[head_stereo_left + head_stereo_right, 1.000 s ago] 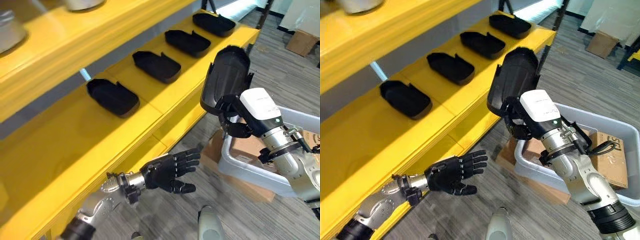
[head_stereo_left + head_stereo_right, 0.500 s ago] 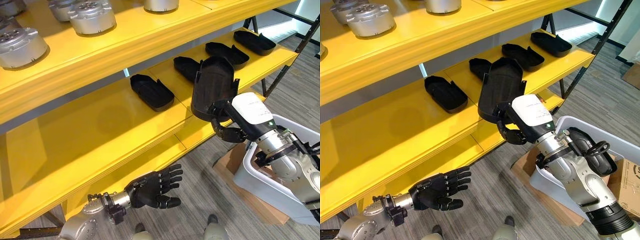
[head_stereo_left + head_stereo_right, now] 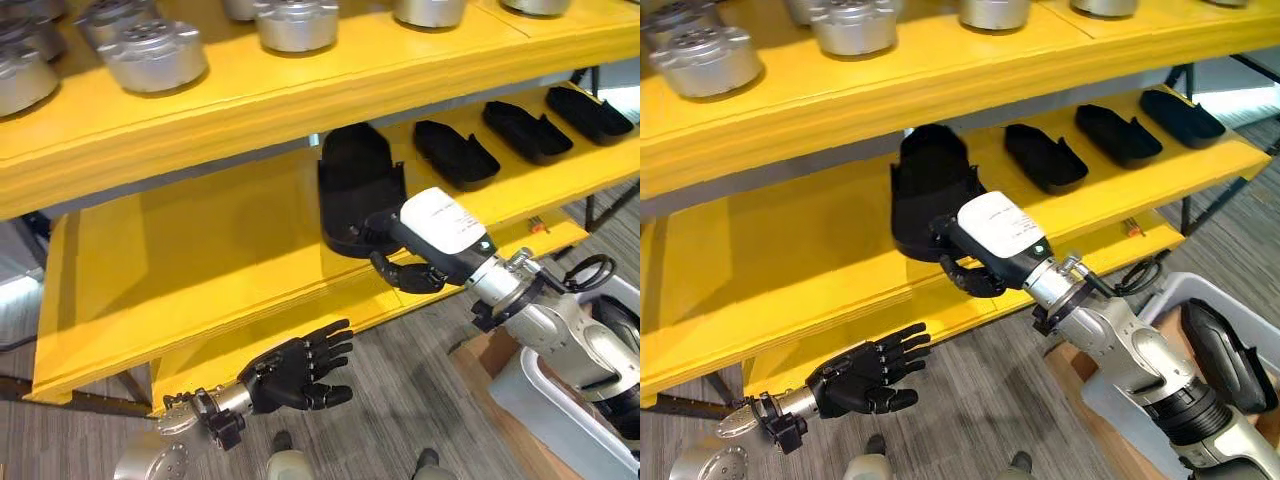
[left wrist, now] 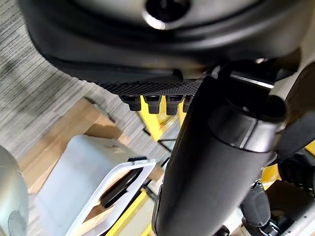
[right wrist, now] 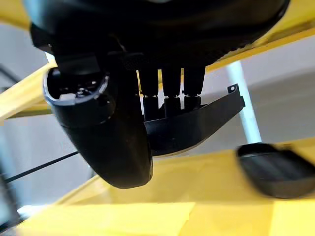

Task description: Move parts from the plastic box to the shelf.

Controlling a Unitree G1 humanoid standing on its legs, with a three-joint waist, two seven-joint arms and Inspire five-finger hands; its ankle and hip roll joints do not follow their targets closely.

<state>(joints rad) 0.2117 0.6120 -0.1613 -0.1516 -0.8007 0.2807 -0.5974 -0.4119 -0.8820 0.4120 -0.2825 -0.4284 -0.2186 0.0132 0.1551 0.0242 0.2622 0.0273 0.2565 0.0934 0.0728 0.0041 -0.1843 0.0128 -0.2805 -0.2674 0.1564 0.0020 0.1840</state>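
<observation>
Centrally, the right hand (image 3: 415, 270) grips a long black moulded plastic shell (image 3: 357, 200), tilted over the yellow shelf's (image 3: 200, 250) front edge; left hand (image 3: 290, 368) hangs open below.

Four black tray-shaped parts are counted at the yellow shelf (image 3: 200, 250): one part (image 3: 352, 190) is gripped at its near end by the right hand (image 3: 405, 272), and three parts (image 3: 455, 153) are lined up beyond that hand, to its right. One more black part (image 3: 1220, 355) is seen in the grey plastic box (image 3: 1110, 395). At least nine silver round housings (image 3: 155, 60) are counted above.
</observation>
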